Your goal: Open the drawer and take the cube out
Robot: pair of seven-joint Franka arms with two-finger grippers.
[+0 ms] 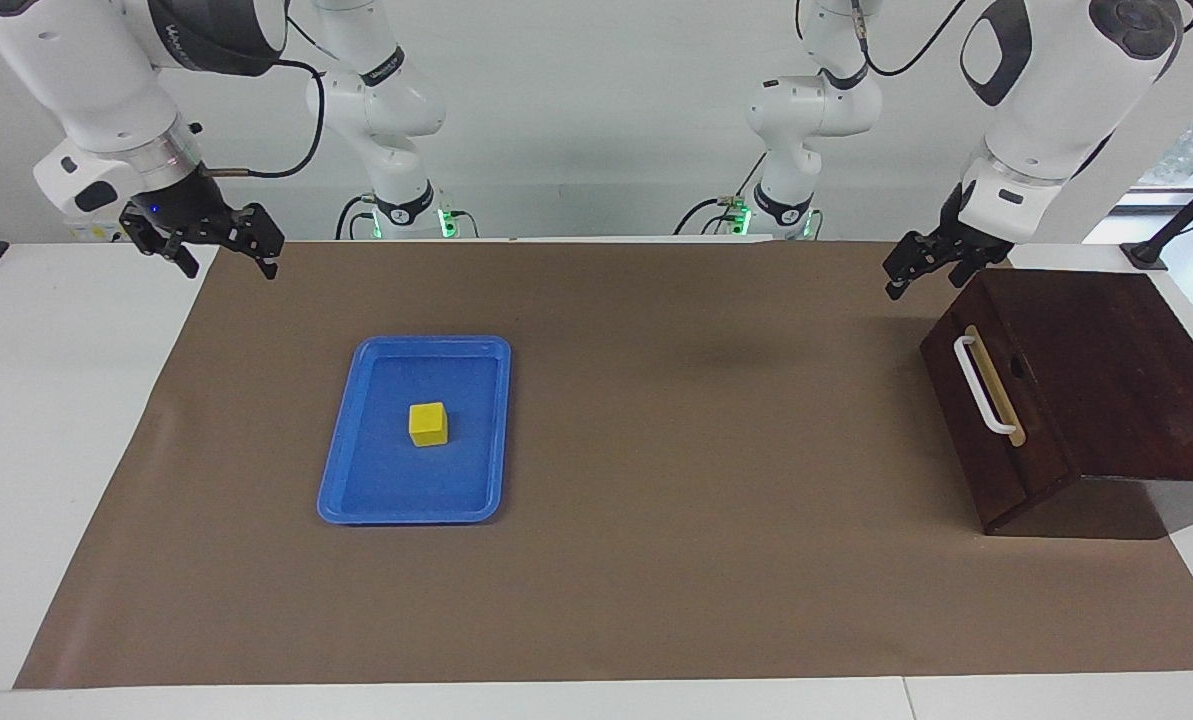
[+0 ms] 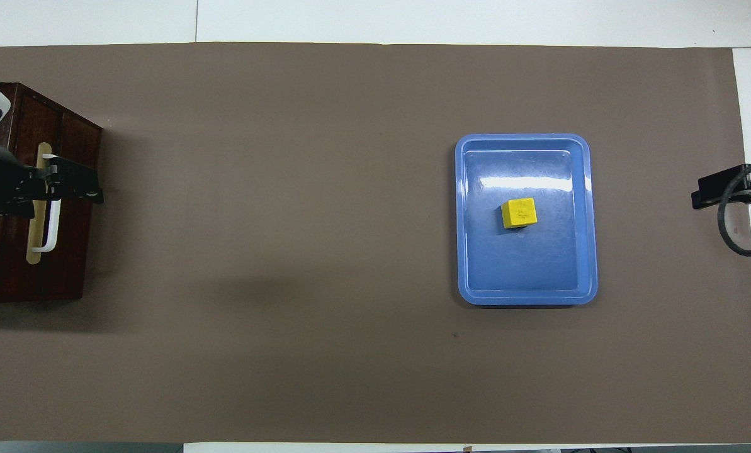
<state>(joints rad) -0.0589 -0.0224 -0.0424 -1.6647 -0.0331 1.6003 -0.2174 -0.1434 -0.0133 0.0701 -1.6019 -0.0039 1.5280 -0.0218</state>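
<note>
Brown paper mat (image 1: pixel 656 560) over white table. Small yellow cube (image 1: pixel 428 424) sits in flat blue plastic tray (image 1: pixel 346 480); dark wooden drawer (image 1: pixel 996 420) shut, white bar handle (image 1: pixel 981 385) running nearer-to-farther. Left gripper (image 1: pixel 918 270) raised, open, empty, over the drawer's front edge, nearer arm. Right gripper (image 1: pixel 218 245) open, empty, over mat edge.

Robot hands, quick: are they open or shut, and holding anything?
Left gripper: open, empty, in the air beside the drawer.
Right gripper: open, empty, over the table's edge at its own end.
</note>
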